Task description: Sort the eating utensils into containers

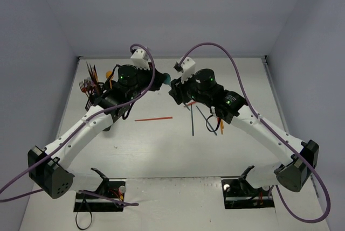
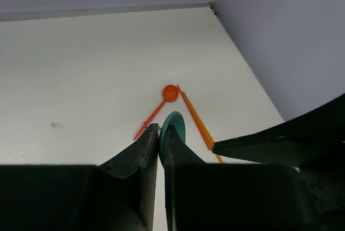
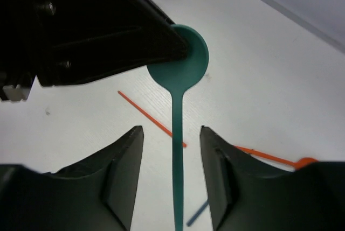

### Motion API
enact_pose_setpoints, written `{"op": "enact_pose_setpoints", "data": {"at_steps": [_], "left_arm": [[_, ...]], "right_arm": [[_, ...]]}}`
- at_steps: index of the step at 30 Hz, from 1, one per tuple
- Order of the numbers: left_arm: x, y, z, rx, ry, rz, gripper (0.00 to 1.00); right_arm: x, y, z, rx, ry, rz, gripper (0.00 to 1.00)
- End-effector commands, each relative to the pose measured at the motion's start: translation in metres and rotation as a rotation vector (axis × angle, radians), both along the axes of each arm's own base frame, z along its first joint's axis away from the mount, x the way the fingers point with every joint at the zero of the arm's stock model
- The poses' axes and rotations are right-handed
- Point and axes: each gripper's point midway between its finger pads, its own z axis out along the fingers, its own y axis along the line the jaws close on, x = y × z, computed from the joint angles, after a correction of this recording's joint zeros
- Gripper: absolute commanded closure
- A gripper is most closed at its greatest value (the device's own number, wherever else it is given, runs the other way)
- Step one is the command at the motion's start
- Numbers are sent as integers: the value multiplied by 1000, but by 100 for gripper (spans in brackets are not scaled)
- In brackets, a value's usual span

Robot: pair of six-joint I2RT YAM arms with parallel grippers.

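Observation:
A teal spoon (image 3: 183, 64) hangs in the air between the two arms above the table's middle. My left gripper (image 2: 160, 134) is shut on its round bowl (image 2: 176, 125), and the bowl's top edge sticks out past the fingers (image 3: 161, 37). The spoon's thin handle (image 3: 177, 161) runs down between the fingers of my right gripper (image 3: 171, 130), which stands open with a gap on both sides of the handle. In the top view the spoon (image 1: 166, 78) shows as a teal spot between the left gripper (image 1: 160, 82) and the right gripper (image 1: 174, 88). The black wire caddy (image 1: 92, 92) at the back left holds several upright utensils.
On the table lie a thin orange stick-like utensil (image 1: 153, 118), blue utensils (image 1: 194, 119) and orange ones under the right arm. An orange spoon (image 2: 170, 93) and a yellow-orange utensil (image 2: 195, 119) lie below the right arm. Walls close in the table at the back and sides.

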Motion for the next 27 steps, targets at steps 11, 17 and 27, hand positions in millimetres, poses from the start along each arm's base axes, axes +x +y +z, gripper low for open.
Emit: {"op": "enact_pose_setpoints", "data": {"at_steps": [11,17,27], "left_arm": [[51,187,49,638,-237,661,100],[85,242,43,781,-208,763,100],[137,286,21,920,-173,891,100]], "right_arm": [[16,-54,-11,29,-20,-320,31],[15,-70,-29,23,13,-361,30],[12,-84,-53,17,70,-366,30]]}}
